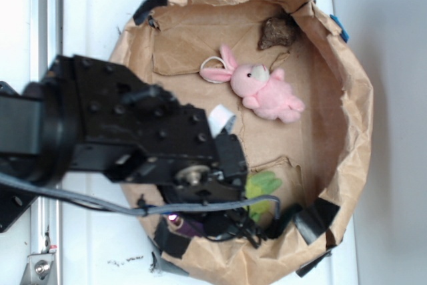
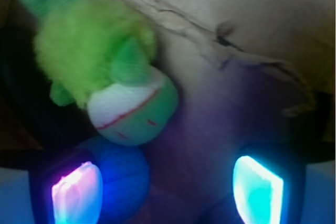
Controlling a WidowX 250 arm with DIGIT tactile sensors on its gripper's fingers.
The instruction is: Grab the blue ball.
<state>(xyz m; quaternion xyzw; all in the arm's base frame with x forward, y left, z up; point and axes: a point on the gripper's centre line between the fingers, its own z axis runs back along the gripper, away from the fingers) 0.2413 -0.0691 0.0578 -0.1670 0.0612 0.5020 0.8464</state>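
Wrist view gives the story: the ball [image 2: 123, 182] sits low and left, tucked right under the green toy [image 2: 100, 72], touching the toy's pale striped face. The jaws stand open, two glowing pads wide apart, and the gripper [image 2: 168, 190] hangs over the paper floor with the ball hard against the inner side of the left pad [image 2: 76, 192], not centred between them.

How will it handle? Looks light, and small enough to fit easily between the pads. Its surface seems faintly ribbed or textured rather than glossy, though the blur makes that uncertain. Round means it could roll or squirt out if pinched off-centre, so the hold wants to be across its widest part, pads on opposite sides. The green toy pressing on it could get caught in the pinch too.

Looks: deep bright blue, plain, round, much smaller than the green toy beside it.

Exterior view offers no ball at all; the arm [image 1: 133, 131] covers that part of the paper bowl [image 1: 353, 98], with only a scrap of green toy showing at its edge.
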